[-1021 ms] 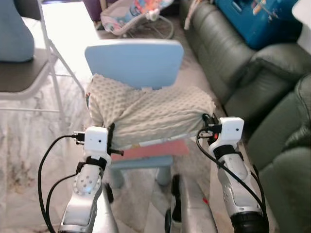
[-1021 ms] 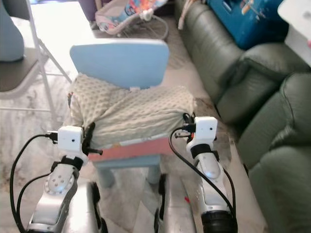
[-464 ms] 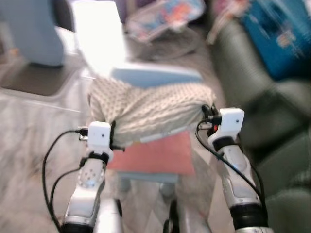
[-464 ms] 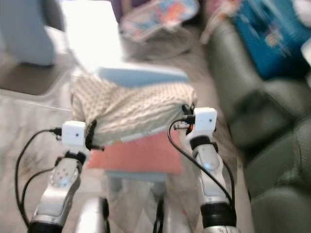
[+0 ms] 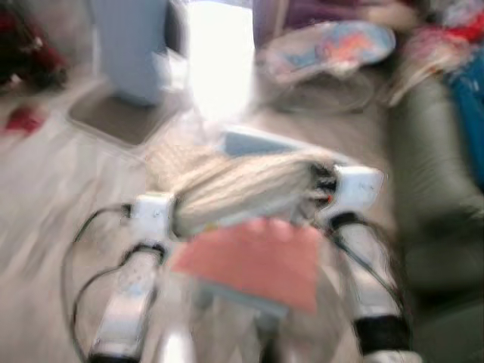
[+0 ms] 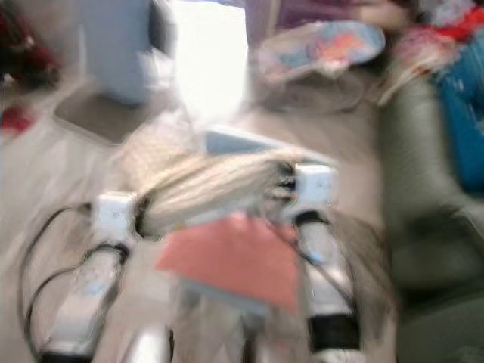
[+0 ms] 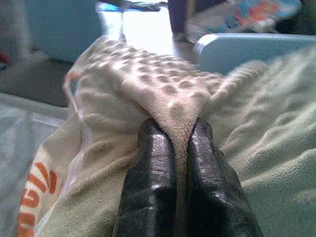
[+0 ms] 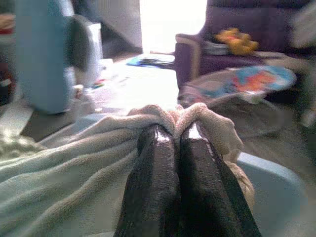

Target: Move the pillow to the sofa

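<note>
The head views are heavily smeared, so much of the room reads only as soft shapes. The largest of these is the dark green, leather-looking sofa (image 5: 435, 219), which runs down the robot's right side and is cut off by the frame edge; something blue and something red lie on it, too blurred to name. The floor (image 5: 53, 219) is pale and marbled. Ahead stands a small chair (image 5: 261, 144) with a smooth light-blue back and a salmon-pink seat (image 5: 253, 261) that juts toward the camera; its legs are lost in the blur. Behind it sit a baby bouncer (image 6: 325, 49) with a colourful print and a tall grey-blue form on a folding chair (image 5: 128, 83), its top cut off.

The pillow (image 5: 242, 189) hangs in the air between the two arms, above the pink seat and in front of the chair's back, stretched into a long sagging roll. Its cover is a cream plush fabric with raised dots, clear in the left wrist view, where orange printed letters (image 7: 37, 190) show on a lower panel; they are folded and cropped and cannot be read.

The left tool (image 7: 180, 136) is clenched on a ridge of the dotted fabric at the pillow's left end, its glossy black fingers (image 7: 153, 177) pressed nearly together with cloth pinched between them. The right tool (image 8: 177, 131) is likewise clenched on a bunched fold at the pillow's right end, where the plush looks smoother and fleecier.
</note>
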`<state>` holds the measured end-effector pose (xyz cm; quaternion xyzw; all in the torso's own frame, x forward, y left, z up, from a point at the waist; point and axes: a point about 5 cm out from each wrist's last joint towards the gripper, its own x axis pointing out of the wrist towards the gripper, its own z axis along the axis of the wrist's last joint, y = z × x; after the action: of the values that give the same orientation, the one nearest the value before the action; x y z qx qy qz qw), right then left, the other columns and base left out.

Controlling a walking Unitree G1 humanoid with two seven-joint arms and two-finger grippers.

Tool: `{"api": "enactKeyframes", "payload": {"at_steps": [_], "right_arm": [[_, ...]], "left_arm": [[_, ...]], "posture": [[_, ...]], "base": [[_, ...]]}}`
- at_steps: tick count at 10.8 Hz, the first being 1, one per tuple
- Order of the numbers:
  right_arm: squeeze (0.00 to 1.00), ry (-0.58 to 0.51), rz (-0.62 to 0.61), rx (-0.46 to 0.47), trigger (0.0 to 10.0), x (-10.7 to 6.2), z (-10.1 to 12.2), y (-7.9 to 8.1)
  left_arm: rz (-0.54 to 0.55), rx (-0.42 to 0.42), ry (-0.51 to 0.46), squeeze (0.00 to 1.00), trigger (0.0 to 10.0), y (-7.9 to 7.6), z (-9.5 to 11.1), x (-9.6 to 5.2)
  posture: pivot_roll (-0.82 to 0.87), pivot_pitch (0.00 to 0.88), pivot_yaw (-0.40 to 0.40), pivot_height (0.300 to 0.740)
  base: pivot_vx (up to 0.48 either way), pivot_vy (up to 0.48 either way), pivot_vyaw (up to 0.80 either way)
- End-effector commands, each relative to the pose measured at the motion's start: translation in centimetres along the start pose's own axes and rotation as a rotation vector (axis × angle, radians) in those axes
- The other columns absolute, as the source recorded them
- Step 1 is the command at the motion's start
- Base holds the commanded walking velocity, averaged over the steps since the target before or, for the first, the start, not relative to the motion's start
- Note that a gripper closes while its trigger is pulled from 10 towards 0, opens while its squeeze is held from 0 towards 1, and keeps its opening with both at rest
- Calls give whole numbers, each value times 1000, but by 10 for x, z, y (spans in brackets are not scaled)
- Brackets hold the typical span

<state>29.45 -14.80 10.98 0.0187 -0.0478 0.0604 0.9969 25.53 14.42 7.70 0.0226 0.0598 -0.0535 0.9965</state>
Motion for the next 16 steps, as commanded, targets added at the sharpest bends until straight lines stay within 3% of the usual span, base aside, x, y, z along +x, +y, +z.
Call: {"api": "enactKeyframes", "payload": {"at_steps": [1, 3, 4, 5, 8, 12, 16], "right_arm": [[0, 36, -116, -4, 10000, -9, -5, -27], [0, 90, -114, -72, 10000, -10, -12, -25], [0, 118, -46, 13, 10000, -12, -18, -13], [0, 126, -57, -17, 10000, -11, -19, -12], [0, 141, -73, -35, 10000, -15, -20, -18], [0, 147, -80, -3, 10000, -16, -20, -19], [0, 156, -82, -35, 10000, -14, -23, -20]], "left_arm": [[-73, -21, -39, 0, 10000, -19, 10, 3], [-102, -48, -28, 0, 10000, -23, 9, 1], [-102, -61, -16, 0, 10000, -24, 8, 0], [-111, -78, -9, 0, 10000, -25, 7, -1], [-138, -109, 4, 0, 10000, -28, 7, -4], [-182, -151, 28, 0, 10000, -33, 7, -2], [-220, -160, 22, 0, 10000, -38, 10, 1]], "posture": [[-29, 108, -51, 740], [-31, 104, -58, 740], [-27, 104, -61, 740], [-26, 104, -64, 740], [-25, 108, -67, 740], [-28, 110, -62, 740], [-31, 106, -55, 740]], "base": [[0, 0, 0], [0, 0, 0], [0, 0, 0], [0, 0, 0], [0, 0, 0], [0, 0, -736], [0, 0, 0]]}}
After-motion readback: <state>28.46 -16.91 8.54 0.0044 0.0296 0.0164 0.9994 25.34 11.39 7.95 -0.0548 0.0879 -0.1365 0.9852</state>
